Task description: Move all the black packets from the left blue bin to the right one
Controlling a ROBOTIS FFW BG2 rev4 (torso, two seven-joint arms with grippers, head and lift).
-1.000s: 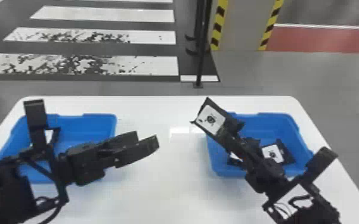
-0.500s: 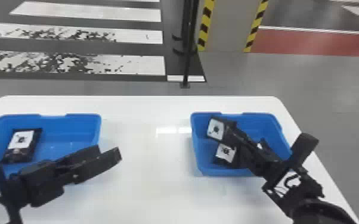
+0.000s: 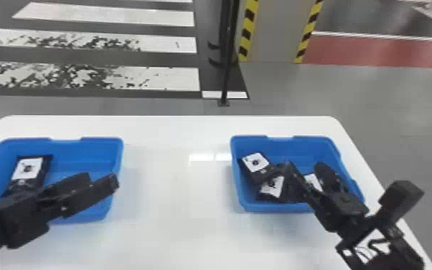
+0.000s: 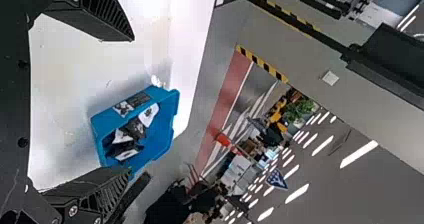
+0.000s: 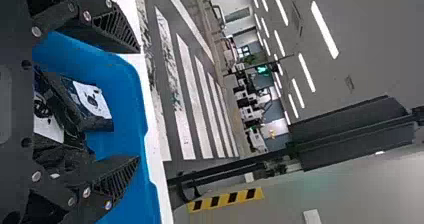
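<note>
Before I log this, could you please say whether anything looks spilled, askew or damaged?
Nothing looks spilled; packets in the right bin overlap askew, and floor stripes beyond the table are patchy, as if worn.

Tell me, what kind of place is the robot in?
Probably a big indoor hall, maybe a factory or robot testing space. White stripes like a street crossing mark the grey floor, yellow-and-black warning stripes stand behind the table, and long lights hang overhead in rows.

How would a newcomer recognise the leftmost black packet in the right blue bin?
On the white table, find the robot's right-hand blue bin. Beside its left wall lies the black packet; its white label is farther from the robot than its neighbours' labels.
</note>
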